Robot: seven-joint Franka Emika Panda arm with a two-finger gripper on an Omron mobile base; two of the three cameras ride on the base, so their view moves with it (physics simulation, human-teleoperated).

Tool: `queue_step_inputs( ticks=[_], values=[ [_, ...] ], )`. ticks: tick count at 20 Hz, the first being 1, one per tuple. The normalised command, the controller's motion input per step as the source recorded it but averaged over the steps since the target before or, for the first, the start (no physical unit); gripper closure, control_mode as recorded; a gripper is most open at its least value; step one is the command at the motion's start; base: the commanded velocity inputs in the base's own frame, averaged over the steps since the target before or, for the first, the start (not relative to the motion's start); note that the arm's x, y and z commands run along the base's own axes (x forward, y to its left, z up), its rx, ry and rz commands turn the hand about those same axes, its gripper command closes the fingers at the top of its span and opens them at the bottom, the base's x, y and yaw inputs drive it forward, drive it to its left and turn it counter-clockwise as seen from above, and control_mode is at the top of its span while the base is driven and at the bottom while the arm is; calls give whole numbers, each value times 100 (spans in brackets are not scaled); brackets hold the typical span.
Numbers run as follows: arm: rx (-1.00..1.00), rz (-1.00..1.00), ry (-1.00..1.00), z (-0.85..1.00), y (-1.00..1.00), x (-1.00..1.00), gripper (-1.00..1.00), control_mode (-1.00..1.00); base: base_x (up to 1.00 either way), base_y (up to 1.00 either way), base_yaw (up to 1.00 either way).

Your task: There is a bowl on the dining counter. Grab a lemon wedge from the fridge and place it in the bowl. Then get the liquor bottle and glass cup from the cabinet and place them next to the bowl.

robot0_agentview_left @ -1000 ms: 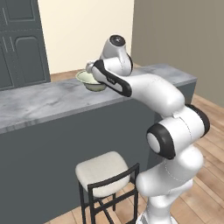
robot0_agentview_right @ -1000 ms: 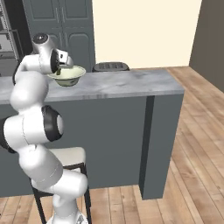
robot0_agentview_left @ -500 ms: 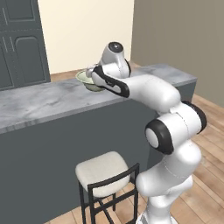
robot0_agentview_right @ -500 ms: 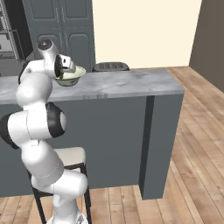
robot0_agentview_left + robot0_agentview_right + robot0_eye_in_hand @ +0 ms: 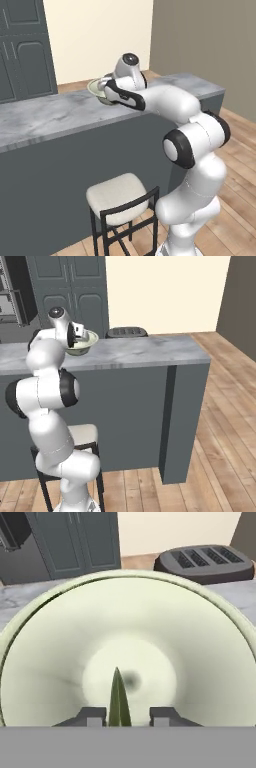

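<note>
Hand view, nearest first: the two dark fingertips point(image 5: 91, 716) stand a little apart at the bottom, and the lemon wedge point(image 5: 119, 699) rises between them as a thin green-yellow sliver seen edge-on. Whether the pads press on the wedge or have let go of it cannot be told. Beyond the hand point(image 5: 127, 716) lies the pale inside of the bowl point(image 5: 200, 642), with a small dark shadow on its bottom just beside the wedge's tip. Past the bowl's rim sits a dark toaster point(image 5: 207, 561) with slots in its top, on the grey marble counter point(image 5: 240, 594), and blue-grey cupboard doors point(image 5: 80, 542) stand further back.

From the left base view, a cushioned stool point(image 5: 116, 196) with a dark frame stands nearest, before the counter's dark front panel. The white arm point(image 5: 170, 102) reaches across the marble top, and its wrist hides most of the bowl, which rests on the counter toward the far edge.

In the right base view the hand dips into the bowl, with the toaster beside it to the right.
</note>
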Motion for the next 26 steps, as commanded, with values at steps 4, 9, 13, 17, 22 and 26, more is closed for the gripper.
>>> queue_step_inputs(
  ticks=[4, 9, 13, 17, 22, 26],
  values=[
    [0, 0, 0, 0, 2, 43, -100, -100, 0, 0, 0],
    [1, 0, 0, 1, 0, 31, -100, -100, 0, 0, 0],
    [4, 0, -11, 39, 1, -2, -100, -100, 0, 0, 0],
    [7, 0, -19, 89, 0, -33, -100, -100, 0, 0, 0],
    [9, 0, -11, 100, 0, -55, -100, -100, 0, 0, 0],
    [2, 0, 0, 92, 0, -96, -100, -100, 0, 0, 0]
  ],
)
